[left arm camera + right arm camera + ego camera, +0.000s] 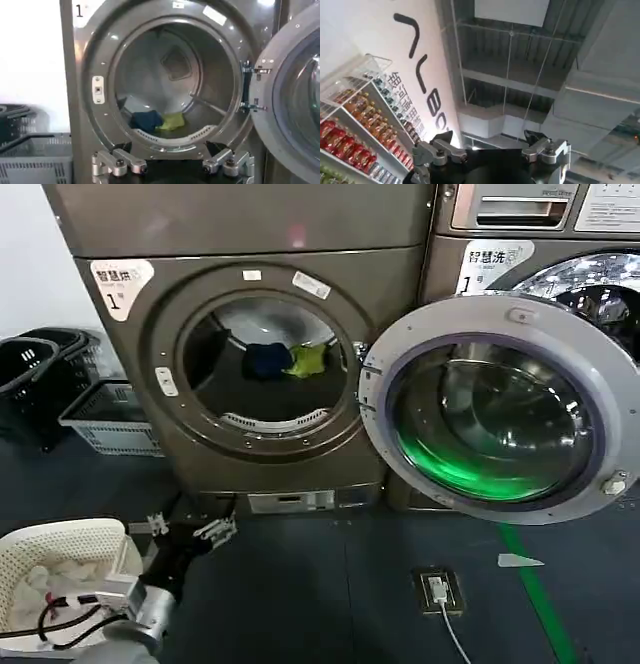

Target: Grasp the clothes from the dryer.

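Inside the dryer's (265, 354) drum, a navy bundle (267, 360) and a yellow-green bundle (309, 360) lie touching on the drum floor. The dryer's door (500, 409) hangs open. Below the dryer's porthole, the left gripper (190, 532) hovers, jaws apart, empty. The right gripper (492, 152) points at the ceiling, jaws apart.

The dryer (270, 334) is cut off at the head view's top edge, and its open door (500, 409) runs past the right edge. Ahead of the left hand (172, 167), the door (295, 95) is cropped too. Inside the drum, well beyond that hand, the clothes (157, 121) overlap, and their folds are too small to tell
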Robot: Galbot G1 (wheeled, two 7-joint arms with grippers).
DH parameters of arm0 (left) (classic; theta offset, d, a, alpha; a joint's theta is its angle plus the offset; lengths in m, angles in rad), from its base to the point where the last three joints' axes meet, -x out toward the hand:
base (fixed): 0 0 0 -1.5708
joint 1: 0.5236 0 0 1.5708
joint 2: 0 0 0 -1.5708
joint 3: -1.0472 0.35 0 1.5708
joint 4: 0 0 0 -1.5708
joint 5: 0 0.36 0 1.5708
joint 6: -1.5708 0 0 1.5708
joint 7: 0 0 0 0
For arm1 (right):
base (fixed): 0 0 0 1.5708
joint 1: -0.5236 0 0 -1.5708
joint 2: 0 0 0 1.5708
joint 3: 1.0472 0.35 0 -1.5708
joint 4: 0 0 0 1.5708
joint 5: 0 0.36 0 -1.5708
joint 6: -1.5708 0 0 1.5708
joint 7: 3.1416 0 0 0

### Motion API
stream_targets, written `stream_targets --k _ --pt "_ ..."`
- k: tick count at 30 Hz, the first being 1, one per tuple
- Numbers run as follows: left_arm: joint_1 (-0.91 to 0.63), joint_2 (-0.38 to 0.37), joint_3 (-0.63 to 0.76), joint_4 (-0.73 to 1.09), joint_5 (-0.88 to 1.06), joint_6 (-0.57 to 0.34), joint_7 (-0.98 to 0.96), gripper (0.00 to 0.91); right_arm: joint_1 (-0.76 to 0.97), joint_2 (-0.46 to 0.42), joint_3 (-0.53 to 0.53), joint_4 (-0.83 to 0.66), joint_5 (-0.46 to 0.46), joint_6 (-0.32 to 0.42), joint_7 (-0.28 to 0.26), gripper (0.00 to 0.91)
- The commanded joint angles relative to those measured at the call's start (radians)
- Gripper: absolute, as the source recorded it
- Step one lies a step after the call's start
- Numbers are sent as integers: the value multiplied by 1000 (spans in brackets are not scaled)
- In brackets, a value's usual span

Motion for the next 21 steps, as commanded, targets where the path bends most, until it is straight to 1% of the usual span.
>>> stream_targets --k 1,5,9,17,21 --pt "-1 -1 0 -3 -1 2 1 907 1 0 -1 -1 6 18 13 907" --pt "-2 -1 -2 -12 -5 3 1 907 2 0 0 3 45 32 6 907" --pt "-3 -1 -3 -20 -8 5 1 907 2 3 2 -1 61 51 -12 907" --pt "-9 0 -5 -21 -15 6 1 907 -5 2 11 -5 100 74 -21 907" --pt "-14 1 -13 -21 -21 8 1 907 -7 -3 17 -5 112 74 -21 907"
